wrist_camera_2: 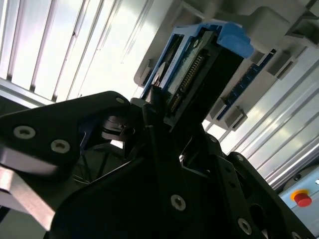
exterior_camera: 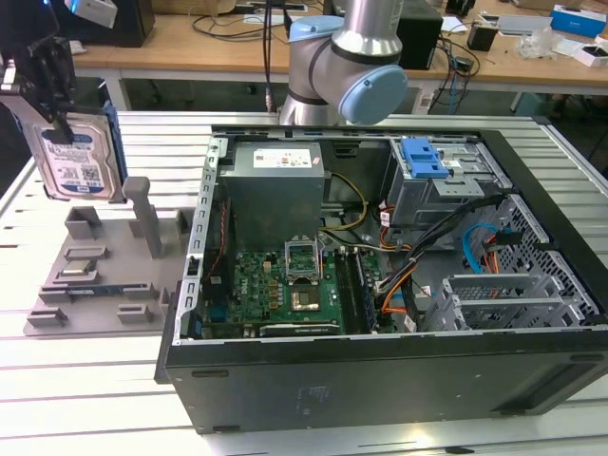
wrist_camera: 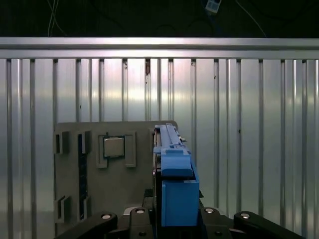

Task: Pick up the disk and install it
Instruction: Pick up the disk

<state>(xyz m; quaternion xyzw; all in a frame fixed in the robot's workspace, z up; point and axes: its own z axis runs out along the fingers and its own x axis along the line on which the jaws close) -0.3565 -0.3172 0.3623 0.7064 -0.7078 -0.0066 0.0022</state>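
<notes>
While we hold the disk (exterior_camera: pixel 76 163) aloft at the exterior view's far left above the grey tray (exterior_camera: pixel 100 285) | fingers (exterior_camera: pixel 60 126) clenched on it | pick done | install in the open case (exterior_camera: pixel 380 385) outstanding

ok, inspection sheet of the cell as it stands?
Surface: slatted aluminium table, carrying a grey fixture tray and an open computer case.
Job's things: disk held upright above the tray.
Clutter: processor chip in a tray pocket.
Grippers: gripper shut on the disk.
Cables: orange and blue bundles inside the case.
Surroundings: wooden desk behind, with boxes and wires; red button in the second wrist view.
</notes>
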